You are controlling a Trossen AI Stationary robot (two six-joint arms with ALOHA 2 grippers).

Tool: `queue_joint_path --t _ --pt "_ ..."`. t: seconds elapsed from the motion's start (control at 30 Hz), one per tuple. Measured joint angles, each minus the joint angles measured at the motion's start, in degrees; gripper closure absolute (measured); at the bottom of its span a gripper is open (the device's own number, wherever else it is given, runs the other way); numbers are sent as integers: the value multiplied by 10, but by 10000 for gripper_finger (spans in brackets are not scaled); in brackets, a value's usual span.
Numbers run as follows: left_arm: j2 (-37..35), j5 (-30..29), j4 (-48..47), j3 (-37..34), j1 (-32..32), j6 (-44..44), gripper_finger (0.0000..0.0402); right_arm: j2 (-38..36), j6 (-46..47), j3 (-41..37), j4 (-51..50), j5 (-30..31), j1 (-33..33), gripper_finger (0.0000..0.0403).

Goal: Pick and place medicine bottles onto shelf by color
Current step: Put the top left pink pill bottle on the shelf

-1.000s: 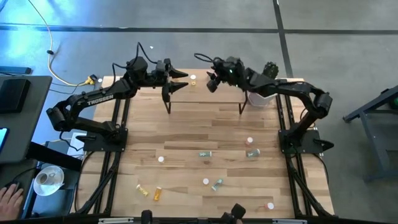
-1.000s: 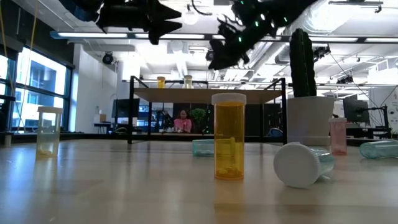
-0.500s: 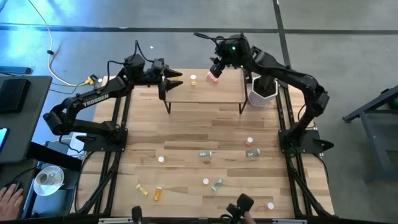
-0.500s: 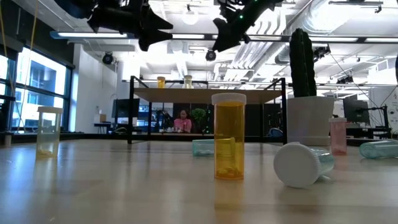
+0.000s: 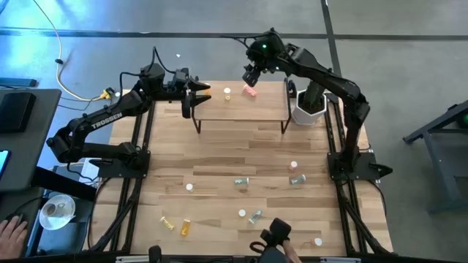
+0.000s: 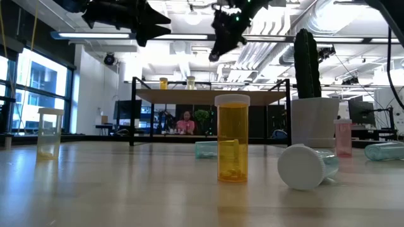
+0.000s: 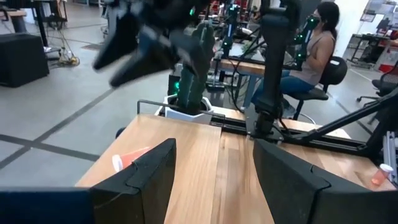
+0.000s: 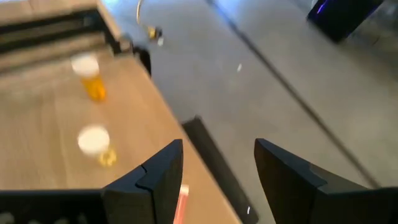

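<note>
Up at the far end of the table, the right gripper hangs above the back edge of the shelf, its two fingers spread with nothing between them. Just below it, a pink medicine bottle lies tipped on its side on the light-wood board, near the back rim; the right wrist view catches a strip of it between the open fingers. Two more bottles stand upright on the same board: an orange one and a yellow one, both white-capped, also seen from table height as the orange and the yellow atop the shelf.

The left gripper hovers at the shelf's left end, its fingers parted and empty.

The rest of the medicine bottles are scattered over the near half of the table. At table height an orange bottle stands upright in front, a green one lies on its side beside it, a yellow one stands far to the left, and a pink one stands by the white cactus pot. A person sits at a desk beyond the table.
</note>
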Motion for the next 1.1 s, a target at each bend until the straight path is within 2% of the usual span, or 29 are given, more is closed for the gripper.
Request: queue_joint_path --t 0.13,0.47,0.73,1.1 --pt "0 -27 0 0 0 15 198 20 18 1 -35 -34 -10 212" --pt "0 -29 0 0 0 20 198 75 20 1 -64 -82 -13 212" --pt "0 -29 -9 0 0 19 198 110 19 1 -71 -82 -13 212" --pt "0 -28 -12 0 0 19 198 116 20 1 -85 -82 -13 212"
